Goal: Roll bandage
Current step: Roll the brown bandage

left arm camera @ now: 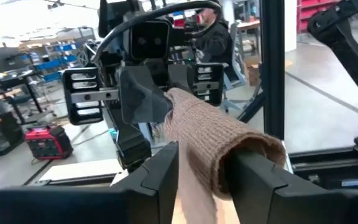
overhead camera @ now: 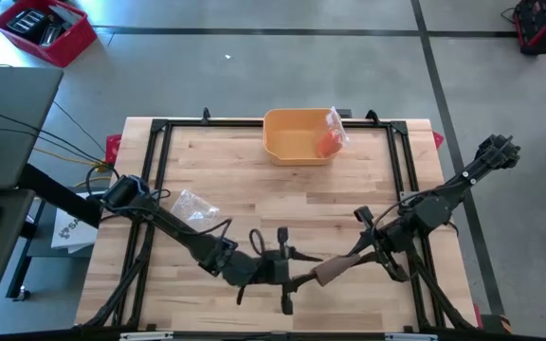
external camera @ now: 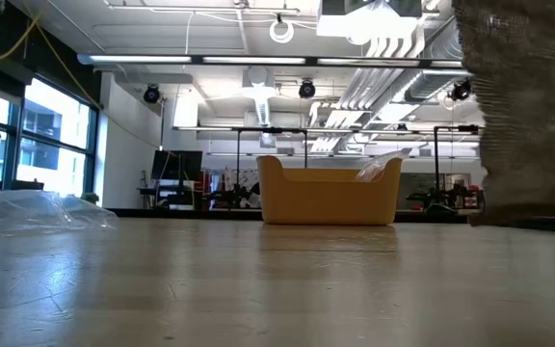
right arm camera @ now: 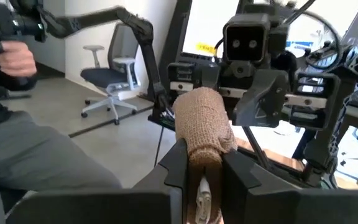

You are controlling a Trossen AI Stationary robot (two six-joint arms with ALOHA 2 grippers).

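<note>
1. Left gripper [overhead camera: 287, 275] and right gripper [overhead camera: 354, 248] meet at the near edge of the wooden slatted table [overhead camera: 254, 185].
2. A tan rolled bandage [overhead camera: 330, 270] spans between them.
3. A yellow plastic bin [overhead camera: 297, 137] sits well beyond both grippers.

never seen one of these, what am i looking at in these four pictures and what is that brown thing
This is a robot with two dark arms working at a wooden table. One picture looks straight down from above, one looks level across the tabletop, and two come from cameras on the arms' wrists. The brown thing is a rolled elastic bandage. The right gripper is shut on one end of it, and the left gripper has its fingers on either side of the other end, so the bandage spans between the arms at the table's near edge. Also on the table: a yellow bin with a plastic-wrapped orange item inside, and an empty clear wrapper.
</note>
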